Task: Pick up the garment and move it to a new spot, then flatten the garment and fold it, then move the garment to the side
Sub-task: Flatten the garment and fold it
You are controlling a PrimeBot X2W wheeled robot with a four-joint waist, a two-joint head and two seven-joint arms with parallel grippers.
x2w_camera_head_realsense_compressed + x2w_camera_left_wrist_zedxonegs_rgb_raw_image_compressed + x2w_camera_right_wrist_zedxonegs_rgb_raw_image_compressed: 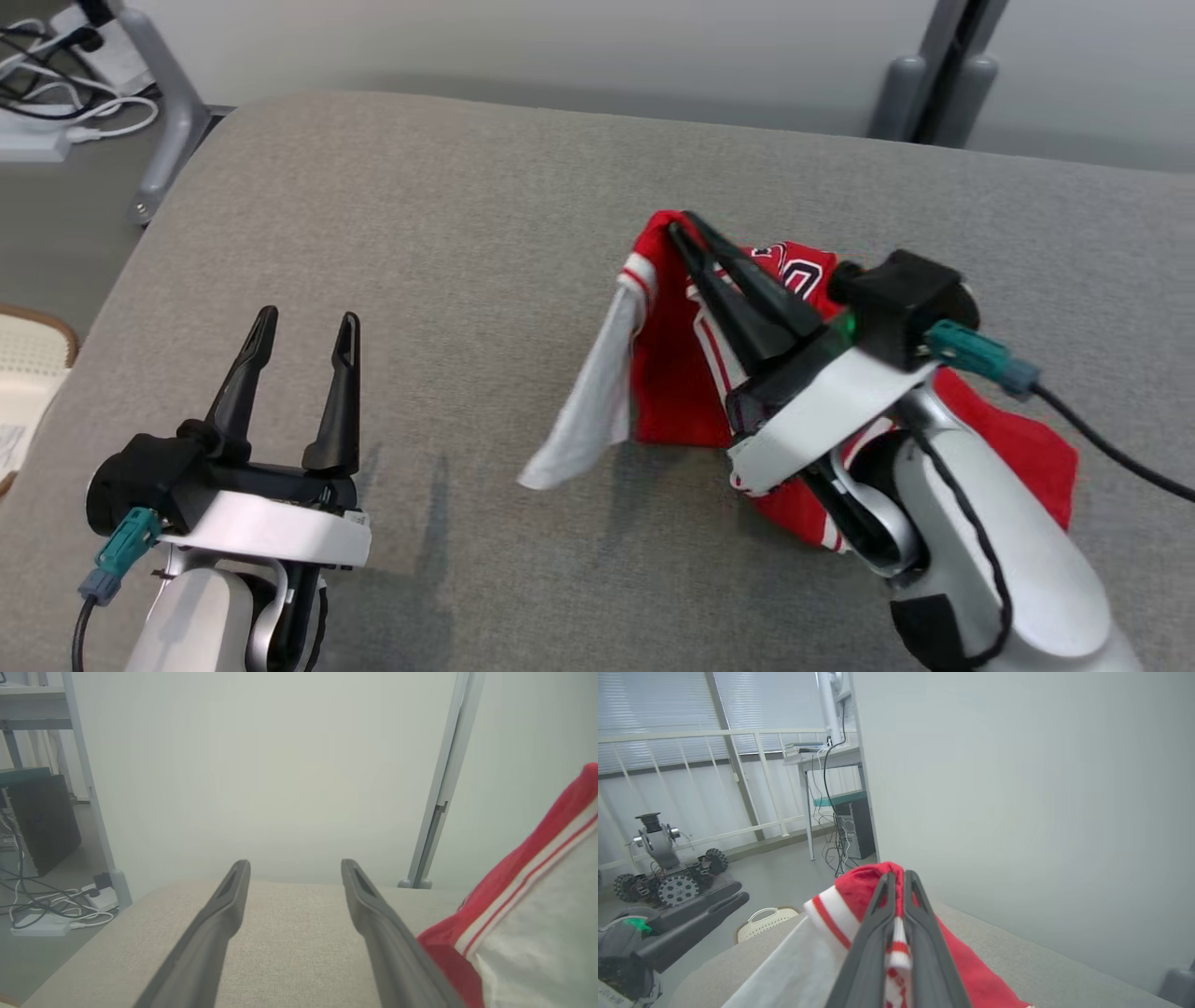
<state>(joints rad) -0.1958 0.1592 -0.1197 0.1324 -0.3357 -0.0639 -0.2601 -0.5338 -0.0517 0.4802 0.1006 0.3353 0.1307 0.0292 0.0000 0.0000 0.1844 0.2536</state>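
A woven basket [33,341] sits at the far left (contents unclear). The left gripper [308,317] hovers spread wide, holding nothing, over the grey cushion [448,205]. Further right, the right gripper [680,227] pinches the red garment [672,401], its peak raised off the cushion.

Garment [672,401]: one dark, white-edged figure [808,275] on the red cloth, partly folded under; possibly a "0", not confirmed. White label [609,994], lower left of the right wrist view: print too small to read.
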